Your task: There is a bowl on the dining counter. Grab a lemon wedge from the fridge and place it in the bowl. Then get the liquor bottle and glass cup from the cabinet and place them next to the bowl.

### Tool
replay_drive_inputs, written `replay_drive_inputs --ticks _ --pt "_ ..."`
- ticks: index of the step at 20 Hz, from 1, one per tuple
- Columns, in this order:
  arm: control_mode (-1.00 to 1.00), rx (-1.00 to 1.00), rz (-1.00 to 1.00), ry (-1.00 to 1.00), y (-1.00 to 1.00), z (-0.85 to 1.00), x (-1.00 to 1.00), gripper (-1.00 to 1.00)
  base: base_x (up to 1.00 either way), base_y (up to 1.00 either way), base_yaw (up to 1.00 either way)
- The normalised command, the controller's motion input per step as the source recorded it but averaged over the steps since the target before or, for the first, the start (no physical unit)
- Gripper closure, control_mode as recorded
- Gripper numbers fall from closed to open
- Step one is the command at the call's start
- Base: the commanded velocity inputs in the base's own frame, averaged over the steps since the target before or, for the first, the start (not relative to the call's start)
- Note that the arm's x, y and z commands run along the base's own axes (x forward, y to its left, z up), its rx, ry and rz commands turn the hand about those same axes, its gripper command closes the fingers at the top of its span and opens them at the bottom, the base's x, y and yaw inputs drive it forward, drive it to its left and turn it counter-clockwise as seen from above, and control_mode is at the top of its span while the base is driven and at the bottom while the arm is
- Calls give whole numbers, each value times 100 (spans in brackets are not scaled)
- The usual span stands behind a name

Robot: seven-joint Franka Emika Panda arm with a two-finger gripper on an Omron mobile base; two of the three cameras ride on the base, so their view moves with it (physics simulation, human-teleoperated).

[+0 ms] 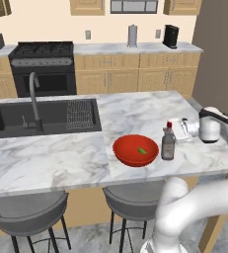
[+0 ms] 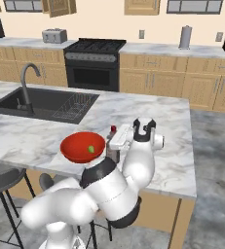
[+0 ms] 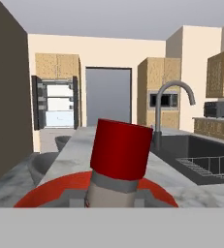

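The red bowl [image 1: 123, 148] [image 2: 72, 146] [image 3: 40, 196] sits near the front edge of the dining counter [image 1: 145, 111], and the lemon wedge [image 1: 142, 150] [image 2: 90, 149] lies inside it. The liquor bottle [image 1: 168, 146] [image 2: 113, 153] [image 3: 120, 150] stands upright on the counter just right of the bowl. My gripper [image 1: 176, 129] [image 2: 115, 137] reaches in level from the right and is shut around the bottle's neck below the red cap. The glass cup is out of view. A tan wall cabinet [image 2: 59, 7] hangs with its door open. Far off, the fridge [image 3: 55, 101] stands open.
The black sink [image 1: 17, 118] with its grey tap [image 1: 34, 99] and a dish rack [image 1: 80, 113] fills the counter's left part. Grey stools [image 1: 29, 212] stand below the front edge. A stove [image 1: 41, 64] and a wooden counter run along the back wall.
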Motion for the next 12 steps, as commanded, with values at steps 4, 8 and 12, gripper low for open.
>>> replay_drive_inputs --ticks 4,8,12 --pt "-100 0 0 0 -3 -35 9 100 0 0 0" --pt "-100 -6 0 -2 2 -57 -11 -100 0 0 0" --pt "-100 -1 0 -5 0 -27 -18 -100 0 0 0"
